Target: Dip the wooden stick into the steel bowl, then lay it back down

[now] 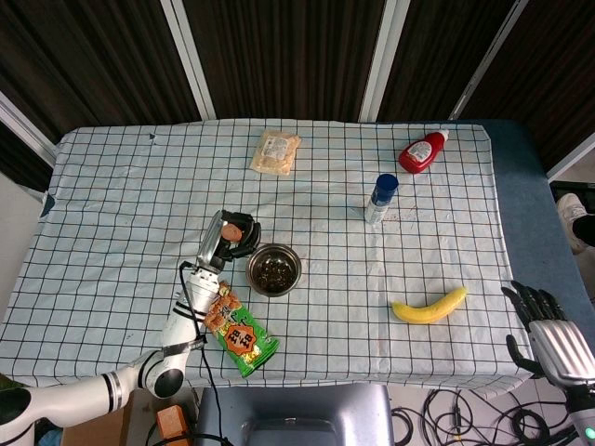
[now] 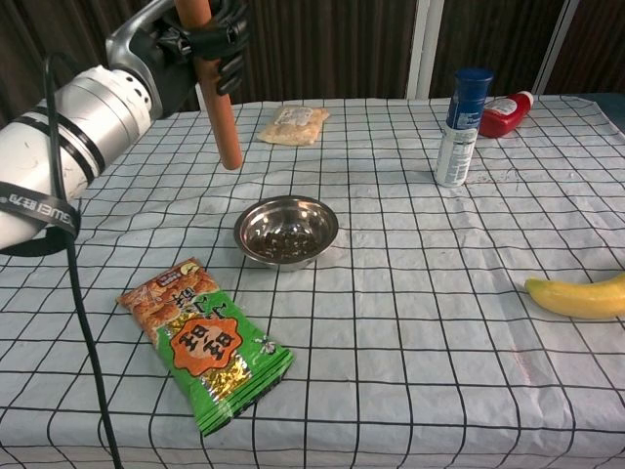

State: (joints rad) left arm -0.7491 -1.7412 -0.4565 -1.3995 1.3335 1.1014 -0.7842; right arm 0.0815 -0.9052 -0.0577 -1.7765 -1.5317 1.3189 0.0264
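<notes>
In the chest view the left hand [image 2: 200,34] grips the wooden stick [image 2: 220,107] above the steel bowl [image 2: 286,231] — upright.

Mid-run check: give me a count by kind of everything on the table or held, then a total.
Bottles: 2, the red sauce bottle and the blue-capped bottle
Food packets: 2, the green snack bag and the pale packet
Bananas: 1, banana
Steel bowls: 1, steel bowl
Wooden sticks: 1, wooden stick, held by the left hand
Total: 7
</notes>
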